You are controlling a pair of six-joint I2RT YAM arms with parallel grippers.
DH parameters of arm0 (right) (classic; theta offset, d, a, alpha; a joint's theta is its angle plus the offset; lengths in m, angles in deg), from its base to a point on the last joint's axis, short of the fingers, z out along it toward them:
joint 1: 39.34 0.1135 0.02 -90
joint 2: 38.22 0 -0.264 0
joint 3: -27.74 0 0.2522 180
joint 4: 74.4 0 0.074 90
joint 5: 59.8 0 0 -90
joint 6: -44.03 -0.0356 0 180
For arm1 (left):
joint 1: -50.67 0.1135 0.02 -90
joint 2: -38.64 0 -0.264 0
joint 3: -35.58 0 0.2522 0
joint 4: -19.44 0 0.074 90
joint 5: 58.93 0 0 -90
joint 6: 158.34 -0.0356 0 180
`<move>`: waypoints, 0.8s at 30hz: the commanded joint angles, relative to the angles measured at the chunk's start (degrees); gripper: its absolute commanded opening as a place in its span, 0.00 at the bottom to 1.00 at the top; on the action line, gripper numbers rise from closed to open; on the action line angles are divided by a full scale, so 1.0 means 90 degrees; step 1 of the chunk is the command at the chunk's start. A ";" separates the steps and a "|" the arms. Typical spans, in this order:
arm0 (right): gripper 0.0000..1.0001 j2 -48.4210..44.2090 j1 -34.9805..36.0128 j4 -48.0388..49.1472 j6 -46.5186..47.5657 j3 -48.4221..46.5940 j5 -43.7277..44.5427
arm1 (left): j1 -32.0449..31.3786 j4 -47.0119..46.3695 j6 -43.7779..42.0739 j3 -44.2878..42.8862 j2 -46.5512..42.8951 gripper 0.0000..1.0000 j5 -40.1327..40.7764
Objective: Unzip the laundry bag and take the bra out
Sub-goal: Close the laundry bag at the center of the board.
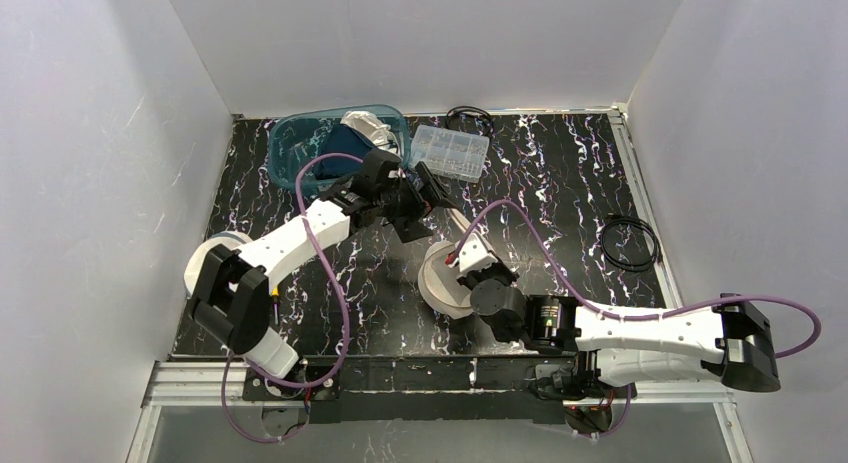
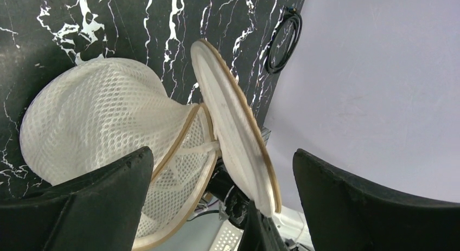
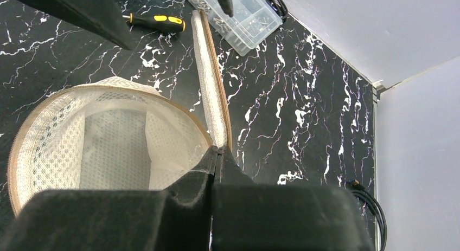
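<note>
White round mesh laundry bag open; bra next.
Right gripper pinches its rim; left gripper, jaws apart, should reach in.

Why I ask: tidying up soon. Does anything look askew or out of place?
The laundry bag lies unzipped, its round lid standing on edge, pinched by the shut right pincer. A screwdriver lies loose beside the parts box.

Left arm stretched forward, its black two-finger gripper spread wide just beyond the white mesh laundry bag; right gripper clamps its rim.
</note>
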 commanded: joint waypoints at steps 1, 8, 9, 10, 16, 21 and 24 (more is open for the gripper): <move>0.01 0.0024 0.0073 0.0441 0.0150 0.0009 0.0182 | 0.0020 0.0081 0.0157 -0.0477 0.0154 0.98 0.0142; 0.01 0.0098 0.0112 0.0487 0.0189 0.0005 0.0086 | -0.0078 0.0061 0.0113 -0.0694 0.0361 0.76 0.0132; 0.01 0.0108 0.0111 0.0470 0.0195 -0.0005 0.0066 | -0.0099 0.0024 0.0140 -0.0667 0.0348 0.70 0.0132; 0.01 0.0113 0.0112 0.0458 0.0195 -0.0007 0.0041 | -0.0122 -0.0068 0.0167 -0.0611 0.0314 0.63 0.0108; 0.01 0.0086 0.0117 0.0388 0.0139 -0.0054 -0.0072 | -0.0183 -0.0190 0.0101 -0.0462 0.0088 0.32 0.0079; 0.01 0.0122 0.0116 0.0241 0.0038 -0.0207 -0.0298 | -0.0234 -0.0193 -0.0020 -0.0337 -0.0001 0.05 0.0069; 0.06 0.0112 0.0117 -0.0075 -0.0204 -0.0447 -0.0704 | -0.0252 -0.0287 -0.0060 -0.0208 -0.0121 0.00 0.0026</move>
